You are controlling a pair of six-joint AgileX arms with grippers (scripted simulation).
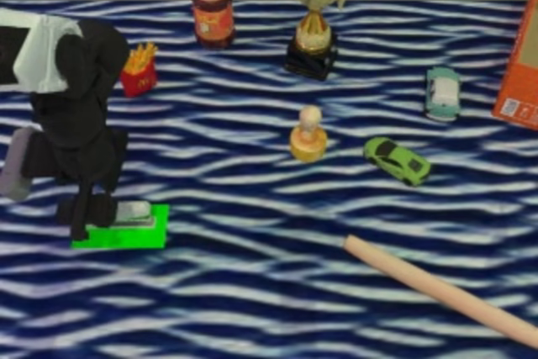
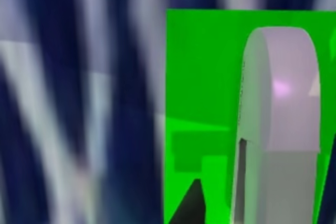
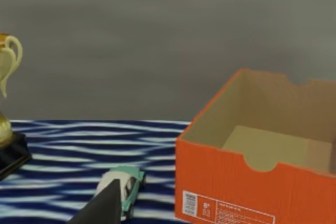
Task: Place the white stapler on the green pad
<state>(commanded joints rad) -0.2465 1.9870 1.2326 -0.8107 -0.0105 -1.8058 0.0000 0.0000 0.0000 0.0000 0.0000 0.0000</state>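
The white stapler lies flat on the green pad near the table's front left. In the left wrist view the stapler stretches along the pad. My left gripper hangs low over the pad's left part, at the stapler's left end. It is open: its one visible fingertip stands apart from the stapler, with green showing between them. My right arm is out of the top view. One dark fingertip of its gripper shows, set wide, with nothing held.
At the back stand a red-lidded jar, a gold trophy and a fries carton. A wooden stamp, a lime car and a teal car stand mid-right. An orange box and a beige rod are at the right.
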